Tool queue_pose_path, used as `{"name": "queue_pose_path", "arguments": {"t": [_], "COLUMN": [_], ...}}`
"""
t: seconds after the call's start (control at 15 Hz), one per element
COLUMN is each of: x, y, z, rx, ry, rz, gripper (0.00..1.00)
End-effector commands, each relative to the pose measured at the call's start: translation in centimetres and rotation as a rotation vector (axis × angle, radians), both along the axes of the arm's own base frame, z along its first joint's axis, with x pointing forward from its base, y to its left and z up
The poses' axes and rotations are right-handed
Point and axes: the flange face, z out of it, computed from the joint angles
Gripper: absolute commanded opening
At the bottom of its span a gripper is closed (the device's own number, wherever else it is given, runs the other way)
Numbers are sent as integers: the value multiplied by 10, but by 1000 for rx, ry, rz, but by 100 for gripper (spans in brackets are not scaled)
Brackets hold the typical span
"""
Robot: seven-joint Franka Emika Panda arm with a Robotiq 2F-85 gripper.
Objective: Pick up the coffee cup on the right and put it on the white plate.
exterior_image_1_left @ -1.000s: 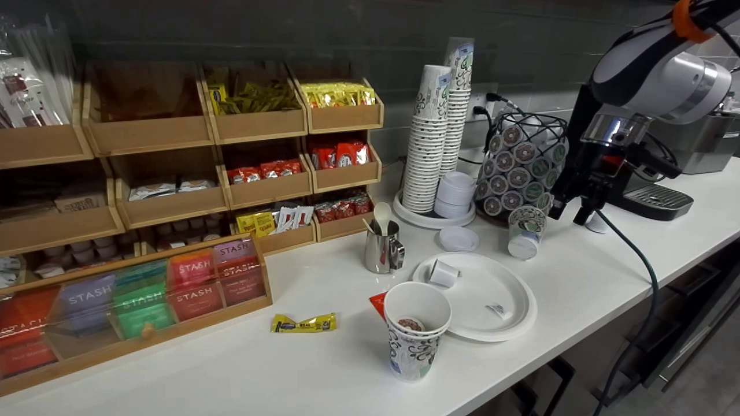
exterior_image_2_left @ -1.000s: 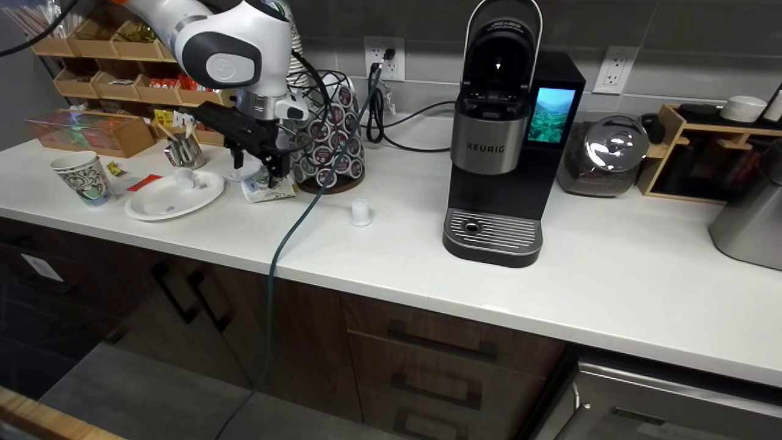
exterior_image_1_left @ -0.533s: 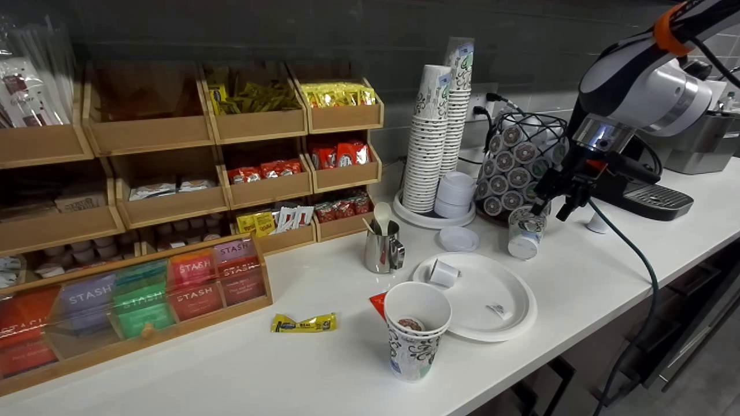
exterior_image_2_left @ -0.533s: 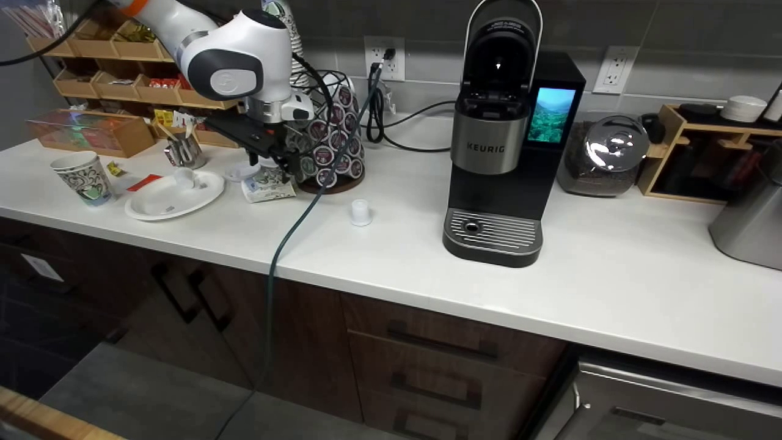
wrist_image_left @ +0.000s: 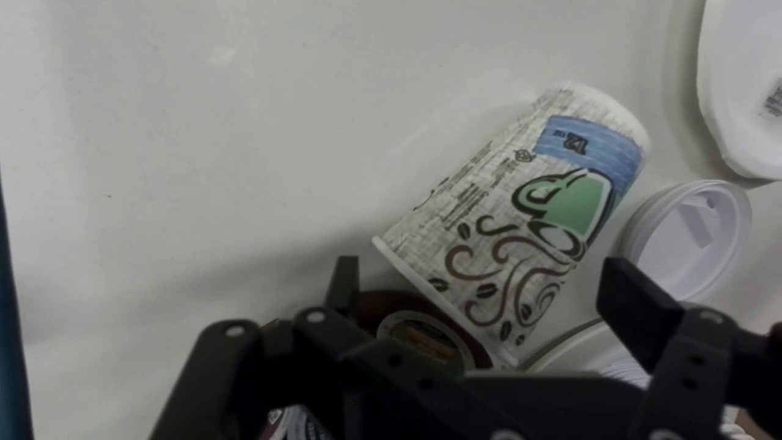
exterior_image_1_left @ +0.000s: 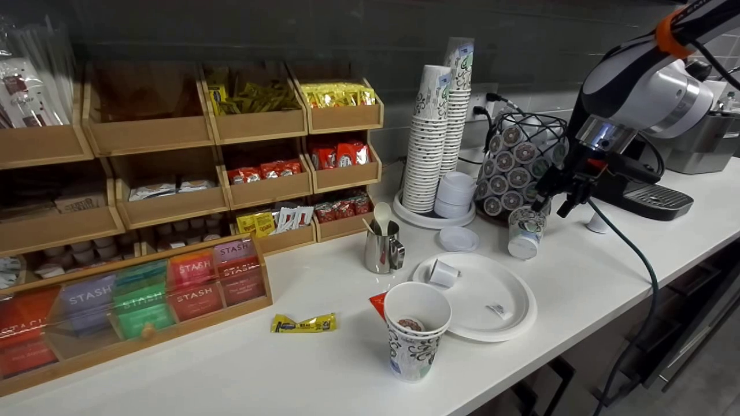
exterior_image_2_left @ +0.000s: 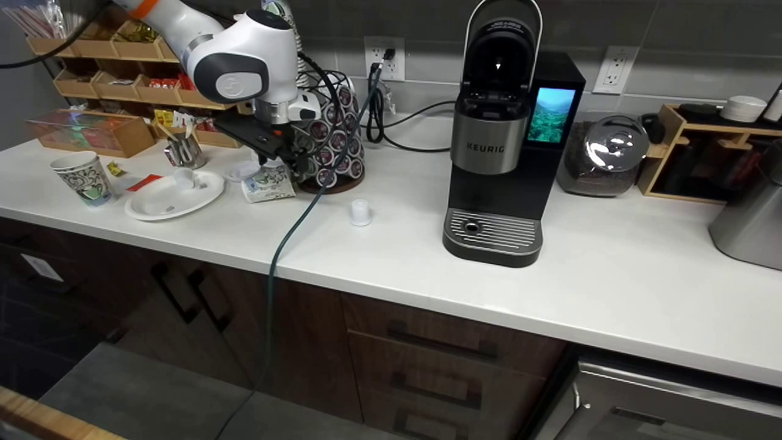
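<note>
Steel pitcher at left, upright on the table. Next, patterned paper cups, apparently 2 nested, standing beside the white plate. On the plate, 1 small white tub, tipped over; a cup set down there could knock it, or roll off if released on its side. Right of the plate: coffee cup, lying on its side on the table, base roughly plateward, mouth toward the pod rack. Contact with rack: unclear. End effector over the mouth end, fingers apart, nothing held. Judged risks: thin paper crushing under a hard squeeze; off-centre closing spinning the cup; 1 finger catching the rack's wire. Farther right, green cable could tug if the arm sweeps into it.
</note>
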Motion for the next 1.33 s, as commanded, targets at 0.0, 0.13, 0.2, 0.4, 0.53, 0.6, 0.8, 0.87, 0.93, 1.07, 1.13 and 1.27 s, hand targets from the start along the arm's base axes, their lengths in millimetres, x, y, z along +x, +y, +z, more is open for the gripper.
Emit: {"name": "queue_pose_path", "arguments": {"t": [0.0, 0.13, 0.2, 0.4, 0.53, 0.6, 0.8, 0.87, 0.93, 1.07, 1.13, 1.27], "x": [6, 8, 9, 3, 7, 7, 6, 6, 6, 6, 6, 6], "y": [6, 9, 11, 13, 12, 12, 12, 12, 12, 12, 12, 12], "z": [-2, -3, -3, 0, 3, 2, 1, 1, 1, 1, 1, 1], "rx": [34, 41, 37, -12, 2, -2, -5, -5, -5, -5, -5, -5], "ry": [-26, -33, -39, -43, -39, -41, -43, -43, -43, -43, -42, -42], "rz": [15, 23, 20, 17, 18, 17, 16, 16, 16, 16, 16, 16], "gripper": [100, 100, 100, 100, 100, 100, 100, 100, 100, 100, 100, 100]}}
